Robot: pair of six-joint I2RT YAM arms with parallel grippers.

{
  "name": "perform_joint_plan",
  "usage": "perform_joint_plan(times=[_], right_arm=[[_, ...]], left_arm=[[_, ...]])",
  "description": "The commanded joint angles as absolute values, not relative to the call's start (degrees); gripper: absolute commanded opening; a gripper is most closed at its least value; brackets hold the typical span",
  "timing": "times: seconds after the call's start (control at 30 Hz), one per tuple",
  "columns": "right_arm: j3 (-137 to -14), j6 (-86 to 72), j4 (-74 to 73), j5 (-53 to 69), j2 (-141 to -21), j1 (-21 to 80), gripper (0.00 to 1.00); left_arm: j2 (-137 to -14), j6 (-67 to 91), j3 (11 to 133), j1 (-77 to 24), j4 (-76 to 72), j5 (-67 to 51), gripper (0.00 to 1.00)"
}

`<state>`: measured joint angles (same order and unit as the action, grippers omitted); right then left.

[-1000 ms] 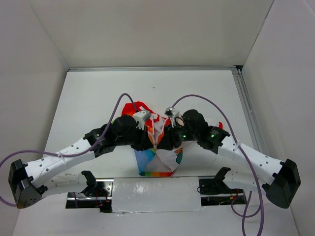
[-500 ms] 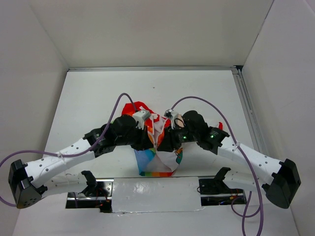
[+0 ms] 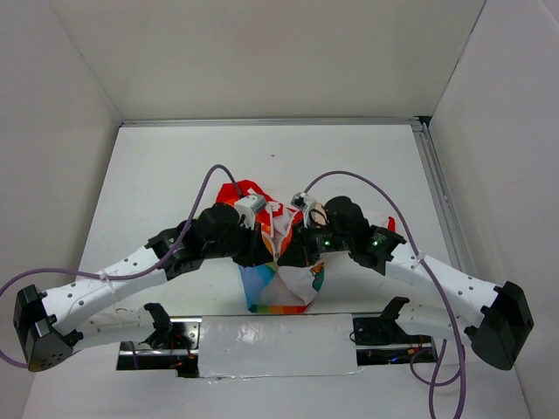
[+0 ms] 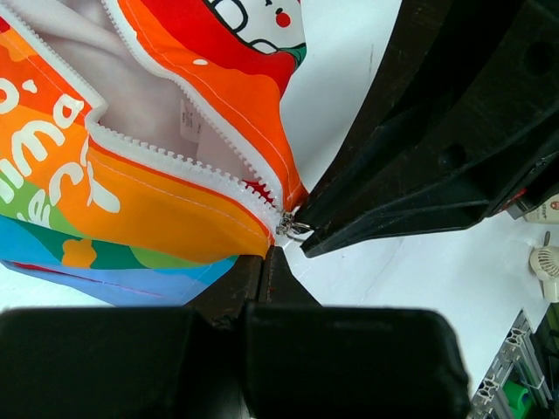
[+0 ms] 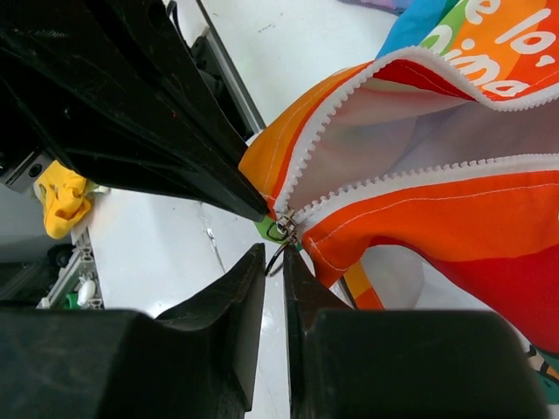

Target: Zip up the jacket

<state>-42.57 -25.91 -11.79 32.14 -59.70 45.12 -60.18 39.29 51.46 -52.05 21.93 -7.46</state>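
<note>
The jacket (image 3: 281, 281) lies bunched in the middle of the table, rainbow-striped with white zipper teeth, and is open above the slider. My two grippers meet at its lower front. My left gripper (image 3: 272, 256) is shut on the orange hem just under the zipper's bottom end (image 4: 265, 259). The metal zipper slider (image 4: 288, 227) sits at that bottom end, with the teeth parted above it. My right gripper (image 3: 286, 256) is closing on the slider's thin wire pull (image 5: 273, 260), right below the slider (image 5: 284, 229). The cartoon print (image 4: 253, 19) shows on one front panel.
A taped metal plate (image 3: 275, 345) spans the near edge between the arm bases. A metal rail (image 3: 434, 183) runs along the table's right side. White walls close in the left, back and right. Purple cables (image 3: 210, 188) arc over the jacket.
My right arm has shifted slightly to the left. The jacket and my left grip look the same, but my right gripper has closed further.
</note>
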Motion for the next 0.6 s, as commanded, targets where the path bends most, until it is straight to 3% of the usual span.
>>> perform_joint_plan(times=[0.0, 0.1, 0.13, 0.17, 0.57], right_arm=[[-43.33, -27.16, -8.00, 31.91, -60.47, 45.00, 0.20], [-43.59, -27.51, -8.87, 30.68, -61.52, 45.35, 0.16], [-43.68, -27.51, -9.40, 30.33, -62.05, 45.53, 0.05], [-43.68, -27.42, -9.58, 30.15, -62.22, 45.61, 0.00], [-48.69, -34.54, -13.70, 36.29, -60.38, 45.44, 0.00]], left_arm=[[-59.41, 39.73, 53.17, -51.94, 18.63, -8.88, 0.00], [-59.15, 39.81, 53.00, -51.86, 18.46, -9.14, 0.00], [-58.80, 39.90, 53.00, -51.94, 18.54, -8.97, 0.00], [-58.80, 39.82, 53.09, -51.94, 18.46, -9.05, 0.00], [-60.91, 40.60, 50.63, -51.94, 20.39, -5.10, 0.00]])
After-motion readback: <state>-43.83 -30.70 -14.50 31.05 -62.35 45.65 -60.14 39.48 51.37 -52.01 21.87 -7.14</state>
